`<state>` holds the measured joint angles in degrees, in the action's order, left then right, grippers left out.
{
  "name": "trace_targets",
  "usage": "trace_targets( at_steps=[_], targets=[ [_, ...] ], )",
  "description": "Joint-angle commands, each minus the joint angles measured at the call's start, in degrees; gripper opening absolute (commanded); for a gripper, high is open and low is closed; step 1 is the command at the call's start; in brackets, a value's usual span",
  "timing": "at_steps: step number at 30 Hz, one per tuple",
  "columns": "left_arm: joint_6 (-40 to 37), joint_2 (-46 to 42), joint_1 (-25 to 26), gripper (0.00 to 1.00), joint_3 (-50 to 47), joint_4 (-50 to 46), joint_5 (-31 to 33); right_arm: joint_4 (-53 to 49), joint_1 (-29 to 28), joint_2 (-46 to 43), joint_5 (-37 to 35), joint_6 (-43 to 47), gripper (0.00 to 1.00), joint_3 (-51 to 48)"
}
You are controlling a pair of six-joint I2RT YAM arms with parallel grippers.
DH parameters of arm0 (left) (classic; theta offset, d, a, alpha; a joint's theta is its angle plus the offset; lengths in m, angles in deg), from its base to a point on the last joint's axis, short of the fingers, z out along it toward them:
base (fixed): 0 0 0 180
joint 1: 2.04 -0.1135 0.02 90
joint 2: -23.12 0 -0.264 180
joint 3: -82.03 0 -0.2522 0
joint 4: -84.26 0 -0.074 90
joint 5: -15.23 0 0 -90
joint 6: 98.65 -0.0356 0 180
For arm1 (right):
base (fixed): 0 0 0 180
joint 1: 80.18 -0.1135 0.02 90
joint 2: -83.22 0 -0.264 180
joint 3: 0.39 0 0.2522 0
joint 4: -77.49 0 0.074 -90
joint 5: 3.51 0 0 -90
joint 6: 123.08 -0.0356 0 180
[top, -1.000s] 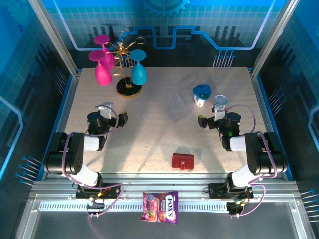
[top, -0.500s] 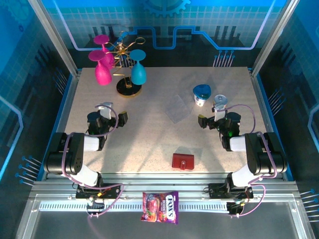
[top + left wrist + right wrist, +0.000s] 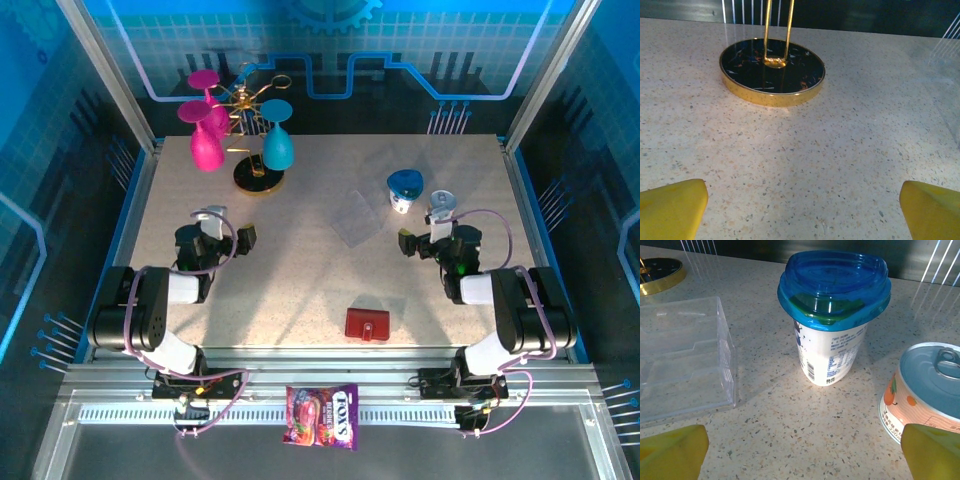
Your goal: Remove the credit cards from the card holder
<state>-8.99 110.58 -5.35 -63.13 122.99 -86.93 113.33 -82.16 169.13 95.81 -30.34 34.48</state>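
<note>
1. Card holder [image 3: 367, 324]: red, folded shut, small snap tab on top. Lies flat on table [image 3: 300, 280] by near edge, betw. the two arms, nearer the R one. No print legible on it.
2. Candy bag [image 3: 322, 415] just beyond the table's near edge, on front rail: reads "FOX'S".
3. R wrist cam: cup [image 3: 832, 315] upright w/ blue lid. It has a label w/ barcode, text too small to read. Can [image 3: 927, 390] near it has a pull-tab lid and orange fruit pics. Clear plastic box [image 3: 685, 360] at left.
4. L gripper [image 3: 802, 210]: yellow fingertips [image 3: 670, 207] spread wide, nothing betw. them, bare table under.
5. R gripper [image 3: 802, 452]: spread wide too, holding nothing, cup straight ahead.
6. Top view: both grippers well apart from holder. Pink glasses [image 3: 205, 140] & teal glass [image 3: 277, 145] hang on gold rack [image 3: 250, 100].
7. L wrist cam gets rack base [image 3: 772, 72] close: black glossy disc, gold rim.
</note>
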Motion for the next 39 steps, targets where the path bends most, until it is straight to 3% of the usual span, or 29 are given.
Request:
trace_targets(
  at_steps=[1,7,13,15,21,32,39],
  targets=[
    [0.22,-2.62,-0.29,0.99,0.03,-1.4,2.45,-2.3,-1.18,-3.18,-1.98,1.56,1.0,1.14],
    [0.86,-6.85,0.19,0.99,1.09,-7.49,5.14,-13.03,-3.24,-8.11,-3.72,3.08,1.0,4.25],
    [4.53,-13.99,1.11,0.97,4.23,-20.71,9.01,-23.34,-5.1,-14.18,-5.58,2.98,1.0,6.85],
    [6.83,-15.81,1.24,0.91,6.74,-27.69,8.56,-27.74,-5.74,-15.53,-5.8,2.48,1.0,8.25],
    [10.19,-19.46,3.97,0.91,12.84,-43.15,8.91,-42.09,-7.86,-16.4,-5.27,-1.72,1.0,14.33],
    [15.42,-22.71,8.28,0.91,20.95,-64.1,-0.83,-67.14,-15.24,-15.18,-5.28,-17.24,0.89,25.0],
    [17.91,-22.0,11.26,0.91,23.83,-69.55,-5.73,-74.16,-18.96,-15.16,-2.56,-25.31,0.84,26.24]
  ],
)
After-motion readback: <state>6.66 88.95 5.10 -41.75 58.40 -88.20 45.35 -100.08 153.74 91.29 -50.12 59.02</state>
